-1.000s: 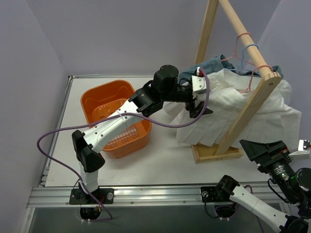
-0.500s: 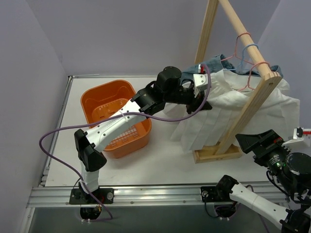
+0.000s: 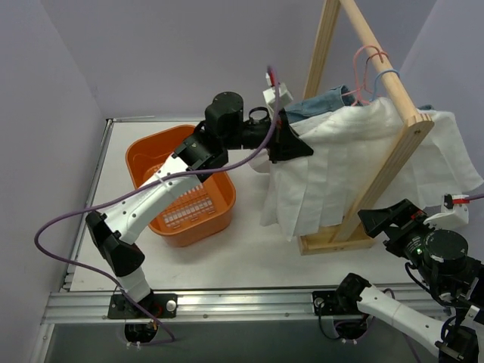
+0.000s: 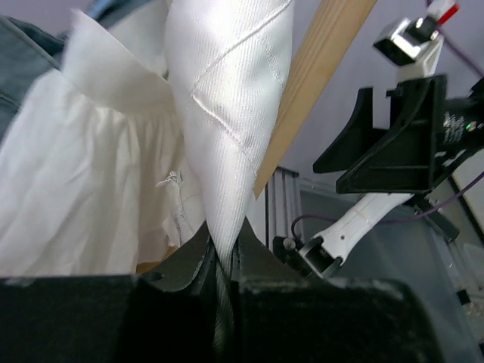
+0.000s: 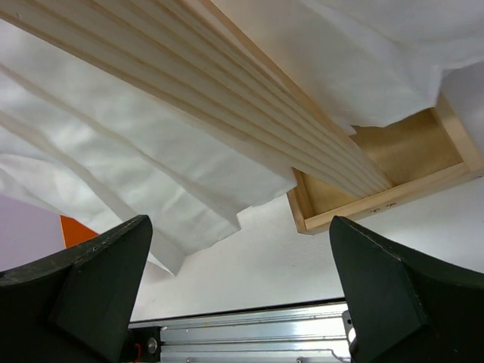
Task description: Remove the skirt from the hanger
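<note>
The white pleated skirt point(image 3: 355, 166) hangs below the wooden rack's sloping rail point(image 3: 389, 83), under a pink hanger point(image 3: 366, 59) lifted off that rail. My left gripper point(image 3: 305, 149) is shut on a fold at the skirt's upper left edge. In the left wrist view that fold point(image 4: 227, 113) runs down between the closed jaws of the left gripper point(image 4: 224, 265). My right gripper point(image 3: 382, 219) stands open low beside the rack's front post, holding nothing. In the right wrist view the skirt's hem point(image 5: 113, 159) hangs above the right gripper point(image 5: 238, 295), apart from its wide fingers point(image 5: 98, 280).
A blue hanger point(image 3: 389, 74) with a denim garment point(image 3: 321, 100) hangs behind the skirt. An orange basket point(image 3: 155, 162) sits on the table to the left. The rack's wooden base point(image 3: 333, 242) stands in front, also seen as the base frame point(image 5: 378, 189).
The left gripper has shut on the skirt's edge and pulled it up and to the left. The skirt's hanger came off the rail. The right arm crept left toward the rack.
</note>
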Controlling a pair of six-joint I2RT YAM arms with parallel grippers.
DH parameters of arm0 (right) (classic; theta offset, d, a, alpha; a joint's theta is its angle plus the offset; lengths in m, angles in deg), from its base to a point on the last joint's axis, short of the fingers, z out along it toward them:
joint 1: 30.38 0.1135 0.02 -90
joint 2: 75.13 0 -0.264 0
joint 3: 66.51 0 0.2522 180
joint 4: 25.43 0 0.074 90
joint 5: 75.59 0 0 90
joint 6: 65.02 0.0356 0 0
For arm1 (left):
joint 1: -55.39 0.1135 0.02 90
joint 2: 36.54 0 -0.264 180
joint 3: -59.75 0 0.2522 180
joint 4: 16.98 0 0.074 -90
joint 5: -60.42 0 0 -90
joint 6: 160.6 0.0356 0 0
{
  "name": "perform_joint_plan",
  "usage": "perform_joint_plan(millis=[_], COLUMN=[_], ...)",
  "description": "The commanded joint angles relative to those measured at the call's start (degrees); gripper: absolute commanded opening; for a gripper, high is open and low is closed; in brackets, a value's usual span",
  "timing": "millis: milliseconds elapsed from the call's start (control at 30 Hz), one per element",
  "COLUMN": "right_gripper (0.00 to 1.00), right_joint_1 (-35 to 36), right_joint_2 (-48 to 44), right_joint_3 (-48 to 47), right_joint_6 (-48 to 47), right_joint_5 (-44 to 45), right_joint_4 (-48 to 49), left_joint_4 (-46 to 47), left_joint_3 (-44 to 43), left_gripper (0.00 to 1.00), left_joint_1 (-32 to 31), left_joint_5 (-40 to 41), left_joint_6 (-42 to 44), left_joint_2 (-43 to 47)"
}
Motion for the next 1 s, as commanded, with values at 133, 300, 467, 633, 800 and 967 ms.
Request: perform_joint_plan(millis=[133,300,467,633,800,967], right_gripper=[1.0,1.0,1.0,0.96,0.96,0.96], right_joint_1=[0.39,0.56,1.79,3.02,2.41,1.88], right_joint_2=[1.68,3.09,-1.29,1.93,13.27,15.04], right_joint_3=[0.34,-0.36,-0.45,-2.03,-0.28,1.92], right_joint_6=[-3.36,-4.51,-8.98,-11.1,-16.1,-17.69], right_joint_5=[3.59,3.51,-0.87,-2.99,-10.01,-13.98], right_joint_4=[-0.29,-0.73,5.24,3.07,3.05,9.72], left_joint_4=[18.38,15.05,6.98,-2.78,-11.14,-18.96], left_joint_3=[9.81,17.99,25.37,30.92,35.57,38.22], left_gripper=[0.02,0.02,0.02,0.02,0.02,0.02], left_joint_1=[4.32,5.8,6.78,7.39,8.18,8.45], left_joint_5=[-7.52,-7.26,-7.0,-1.38,3.63,10.39], left_joint_6=[-10.44,-8.6,-5.7,-0.78,1.25,2.74], left_joint_2=[12.9,20.98,28.09,33.56,36.55,38.39])
